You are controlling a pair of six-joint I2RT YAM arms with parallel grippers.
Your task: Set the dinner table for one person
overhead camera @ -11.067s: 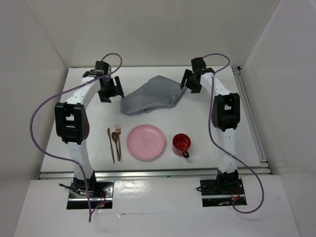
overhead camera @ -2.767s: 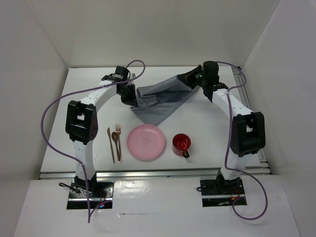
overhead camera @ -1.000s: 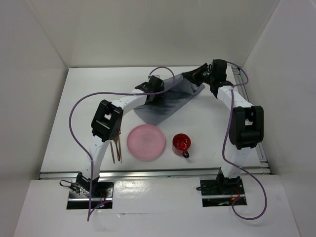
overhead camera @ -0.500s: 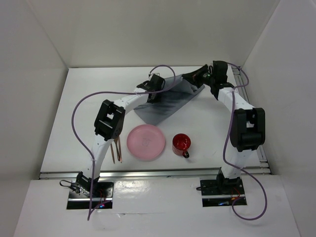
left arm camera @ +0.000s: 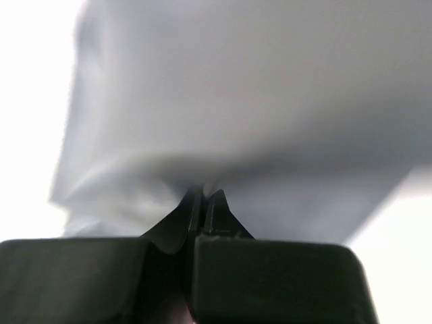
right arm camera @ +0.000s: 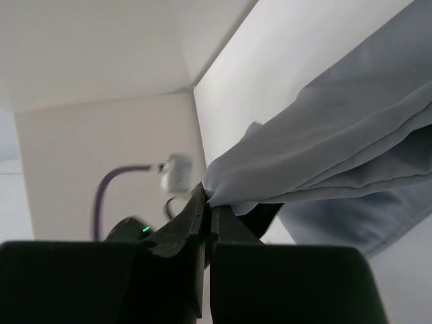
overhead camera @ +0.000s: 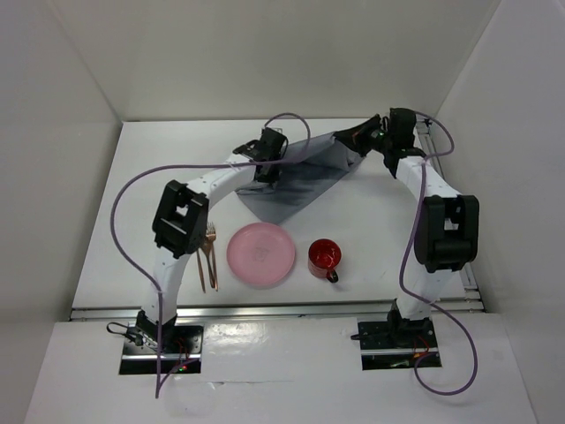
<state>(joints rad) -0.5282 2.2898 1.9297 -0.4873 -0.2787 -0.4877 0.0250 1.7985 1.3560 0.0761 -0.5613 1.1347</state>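
A grey cloth [overhead camera: 300, 181] is stretched over the far middle of the white dinner table [overhead camera: 132, 203]. My left gripper [overhead camera: 267, 162] is shut on the cloth's left part; in the left wrist view its jaws [left arm camera: 204, 194] pinch a fold of the cloth [left arm camera: 270, 101]. My right gripper [overhead camera: 364, 139] is shut on the cloth's far right corner and holds it lifted; the right wrist view shows the cloth [right arm camera: 324, 148] hanging from the closed tips [right arm camera: 208, 197]. Nearer the front lie a pink plate [overhead camera: 260, 253], a red mug [overhead camera: 324, 257] and copper cutlery [overhead camera: 207, 256].
White walls enclose the table on three sides. A metal rail [overhead camera: 450, 212] runs along the right edge and another along the near edge. Purple cables [overhead camera: 124, 203] loop from both arms. The left arm's elbow [overhead camera: 181, 221] hangs over the cutlery.
My left gripper has closed on the cloth's left part, having been open a second ago. The left elbow swung left. My right gripper shifted slightly right, still holding its corner.
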